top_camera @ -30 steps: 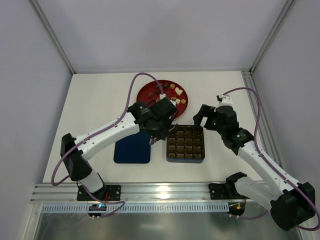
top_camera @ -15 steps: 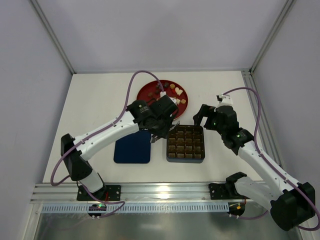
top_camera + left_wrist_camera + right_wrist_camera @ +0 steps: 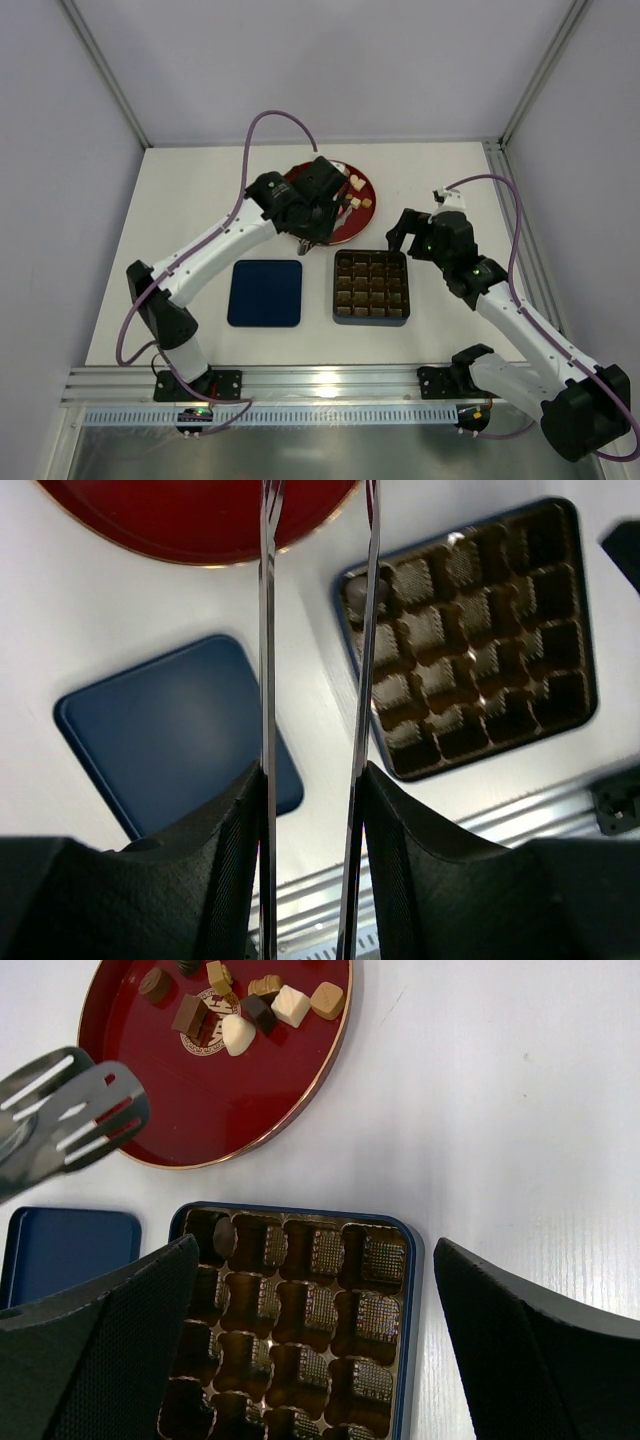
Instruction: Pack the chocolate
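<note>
A white table (image 3: 180, 200) fills the middle of the top view. The left arm (image 3: 215, 250) stretches from the lower left up to the centre. The right arm (image 3: 510, 310) bends in from the lower right. A round red plate (image 3: 250, 1100) lies at upper centre. Below it, side by side but apart, sit a navy blue square lid (image 3: 265, 293) on the left and a dark brown square tray (image 3: 385, 295) with a grid of compartments on the right.

The left gripper (image 3: 95, 1095), a pair of long slotted metal blades, hangs over the plate's lower left part in the right wrist view. There is a narrow gap between its blades and nothing is seen in it. The right gripper (image 3: 398, 236) hovers just beyond the tray's upper right corner in the top view, its black fingers (image 3: 100, 1340) spread wide and empty.

Most of the small chocolate pieces (image 3: 238, 1033), dark brown, tan and cream-white, cluster on the plate's upper part. One dark round piece (image 3: 222, 1237) sits in the tray's upper left corner compartment.
</note>
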### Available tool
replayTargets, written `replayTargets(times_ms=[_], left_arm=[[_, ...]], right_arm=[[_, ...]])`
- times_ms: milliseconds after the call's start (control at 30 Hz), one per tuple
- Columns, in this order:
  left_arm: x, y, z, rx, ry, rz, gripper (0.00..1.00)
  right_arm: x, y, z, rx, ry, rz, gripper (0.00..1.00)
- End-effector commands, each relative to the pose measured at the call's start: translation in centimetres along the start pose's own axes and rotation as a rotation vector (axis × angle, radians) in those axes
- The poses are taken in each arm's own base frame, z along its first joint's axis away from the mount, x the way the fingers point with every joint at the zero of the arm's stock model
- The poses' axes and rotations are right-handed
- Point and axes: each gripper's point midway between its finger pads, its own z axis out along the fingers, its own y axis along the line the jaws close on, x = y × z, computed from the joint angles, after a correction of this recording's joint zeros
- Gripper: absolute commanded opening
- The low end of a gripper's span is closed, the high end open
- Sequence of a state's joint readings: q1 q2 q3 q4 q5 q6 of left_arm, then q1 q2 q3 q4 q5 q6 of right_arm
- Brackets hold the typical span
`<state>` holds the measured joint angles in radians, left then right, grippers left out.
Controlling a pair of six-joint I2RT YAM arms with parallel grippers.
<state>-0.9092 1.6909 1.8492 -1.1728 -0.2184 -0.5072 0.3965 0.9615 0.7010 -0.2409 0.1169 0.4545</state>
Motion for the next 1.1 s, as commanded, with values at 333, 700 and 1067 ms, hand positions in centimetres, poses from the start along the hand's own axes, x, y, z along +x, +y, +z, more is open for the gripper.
replayTargets(times_ms=[333, 700, 1067], left_arm=[[-6.4, 7.1, 7.1, -0.143, -0.009, -0.063, 0.42], [-7.9, 9.7, 11.7, -0.168, 0.045, -0.065, 0.42], [-7.0, 9.7, 13.7, -0.159, 0.085, -0.059, 0.42]], right_arm=[[-1.8, 1.1, -0.7, -0.035, -0.047, -0.003, 1.00], [-1.7, 1.0, -0.9, -0.034, -0.041, -0.012, 1.00], [-1.3, 0.8, -0.6, -0.025, -0.032, -0.012, 1.00]])
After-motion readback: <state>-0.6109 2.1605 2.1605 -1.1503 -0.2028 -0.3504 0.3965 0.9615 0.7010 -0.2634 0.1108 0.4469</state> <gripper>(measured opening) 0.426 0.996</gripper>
